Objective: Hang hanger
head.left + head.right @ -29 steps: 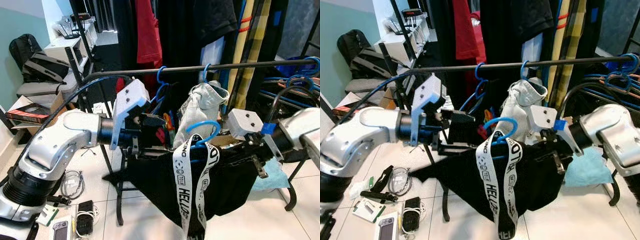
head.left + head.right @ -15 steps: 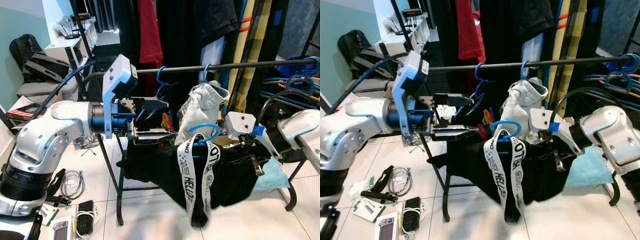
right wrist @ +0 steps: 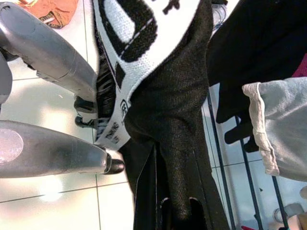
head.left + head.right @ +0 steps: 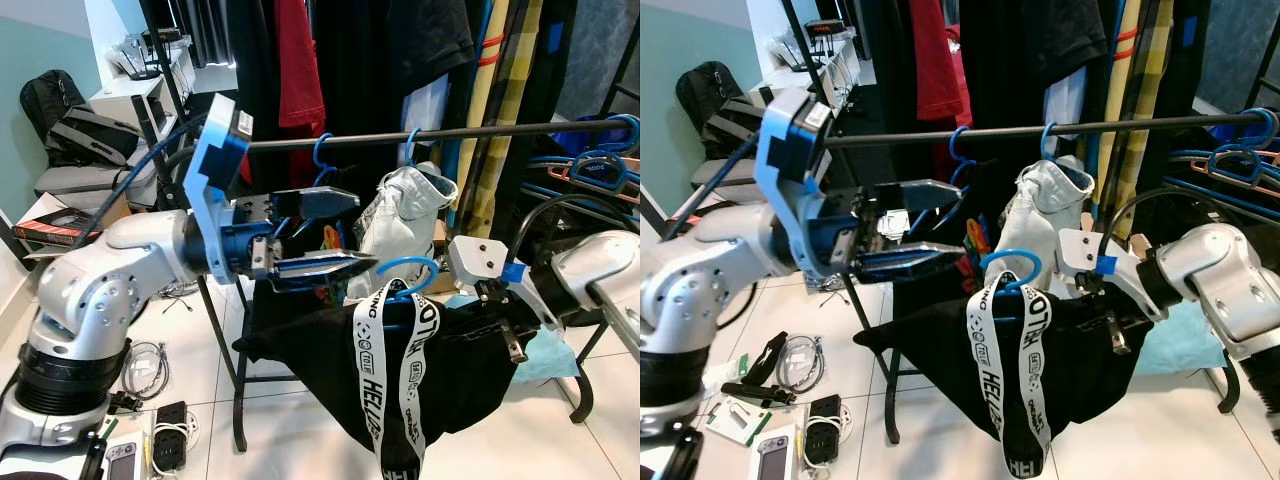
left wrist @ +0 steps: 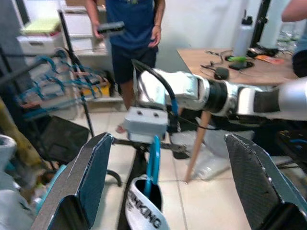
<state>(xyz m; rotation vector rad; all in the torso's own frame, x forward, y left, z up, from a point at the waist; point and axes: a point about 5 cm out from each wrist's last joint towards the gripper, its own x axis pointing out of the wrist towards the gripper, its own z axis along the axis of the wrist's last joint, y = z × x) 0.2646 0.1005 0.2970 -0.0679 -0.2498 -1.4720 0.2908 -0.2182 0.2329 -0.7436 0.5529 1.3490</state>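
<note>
While my right hand (image 4: 1110, 305) pinches the hanger's (image 4: 405, 275) shoulder under its black garment (image 4: 470, 350), hook just below the rail (image 4: 420, 133), my left hand (image 4: 335, 232) hangs spread beside that hook, so next I'd lift it onto the rail.

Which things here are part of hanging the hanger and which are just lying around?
Job: blue hanger with black garment, held by right gripper; black rail; left gripper, open.

Lying about: backpack, cables, red shirt.
</note>
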